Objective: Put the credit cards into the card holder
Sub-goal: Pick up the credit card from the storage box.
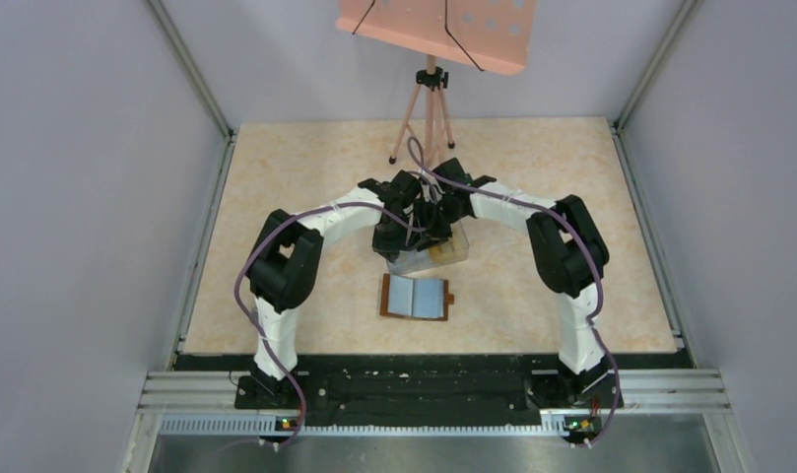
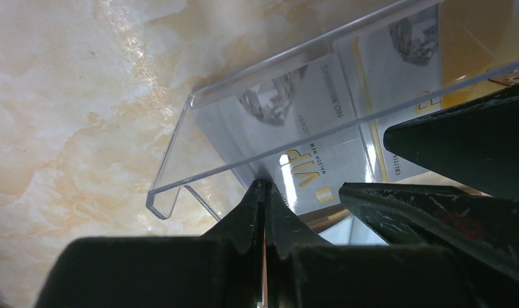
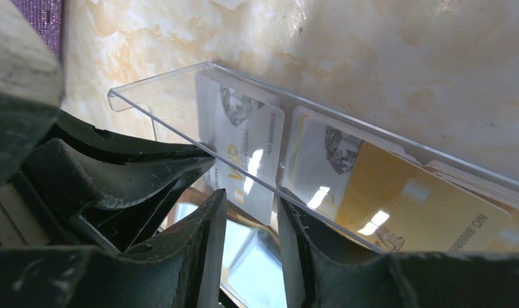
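The card holder [image 1: 414, 297] lies open nearest the bases. Beyond it, at the clear box [image 2: 173, 167], the left gripper [image 2: 264, 186] is clenched. The right gripper [image 3: 251, 200] stands parted astride 1 pale credit card [image 3: 244, 138], perhaps touching it. The step is extraction; next comes a firm pinch and a straight lift.

The clear box [image 3: 160, 80] is running off the right wrist view; the right gripper [image 3: 250, 199] is covering part of the orange-yellow card [image 3: 410, 205].
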`<state>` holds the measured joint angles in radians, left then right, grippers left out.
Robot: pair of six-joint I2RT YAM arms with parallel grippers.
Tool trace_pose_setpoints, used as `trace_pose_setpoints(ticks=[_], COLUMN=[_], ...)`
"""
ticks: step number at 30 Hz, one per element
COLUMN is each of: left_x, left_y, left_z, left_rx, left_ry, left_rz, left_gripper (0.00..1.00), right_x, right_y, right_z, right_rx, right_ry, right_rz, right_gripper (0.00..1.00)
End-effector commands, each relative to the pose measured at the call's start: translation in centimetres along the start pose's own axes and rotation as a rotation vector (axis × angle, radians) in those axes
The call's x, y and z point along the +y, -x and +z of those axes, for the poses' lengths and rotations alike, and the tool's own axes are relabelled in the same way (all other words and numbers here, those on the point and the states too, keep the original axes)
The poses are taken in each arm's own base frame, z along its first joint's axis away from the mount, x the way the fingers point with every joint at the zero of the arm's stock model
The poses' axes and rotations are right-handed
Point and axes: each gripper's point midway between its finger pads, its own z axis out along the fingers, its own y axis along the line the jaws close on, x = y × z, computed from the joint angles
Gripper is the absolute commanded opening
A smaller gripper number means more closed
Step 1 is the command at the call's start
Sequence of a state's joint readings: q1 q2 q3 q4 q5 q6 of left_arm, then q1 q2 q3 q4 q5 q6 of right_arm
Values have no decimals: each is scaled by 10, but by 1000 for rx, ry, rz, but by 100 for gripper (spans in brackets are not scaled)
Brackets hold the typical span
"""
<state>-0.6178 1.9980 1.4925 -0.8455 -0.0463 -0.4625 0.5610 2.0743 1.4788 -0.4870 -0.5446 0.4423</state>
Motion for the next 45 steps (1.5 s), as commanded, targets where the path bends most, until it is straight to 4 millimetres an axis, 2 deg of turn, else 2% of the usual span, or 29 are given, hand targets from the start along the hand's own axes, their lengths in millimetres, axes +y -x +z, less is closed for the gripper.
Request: trace_pose_setpoints(ticks=[1,11,21,25,31,34,39,45], left_x=[12,8,3,3,3,1,-4,-16], left_y=[-5,-5,-7,-9,-11,-10,1,20], left_z=[1,3,7,8,9,8,-6,-38], left_rx=[24,25,37,42,46,41,-15,-121], left_ry=[73,75,52,48,43,37,7,-83], left_rz=[34,32,32,32,32,33,24,-28], left_gripper=[0,0,0,0,0,0,1,17], right_x=[-35,-54,-40,-36,-31,-23,-8,3], right_y=[-40,-63,-78,-76,-69,-65,-56,-49], right_z=[16,31,48,50,44,38,29,22], right_rx=[106,173,201,193,155,133,96,79], right_ry=[-152,-255,-120,-71,1,43,98,123], right_rz=[33,14,76,103,140,139,127,117], right_gripper=[35,33,32,23,2,0,0,0])
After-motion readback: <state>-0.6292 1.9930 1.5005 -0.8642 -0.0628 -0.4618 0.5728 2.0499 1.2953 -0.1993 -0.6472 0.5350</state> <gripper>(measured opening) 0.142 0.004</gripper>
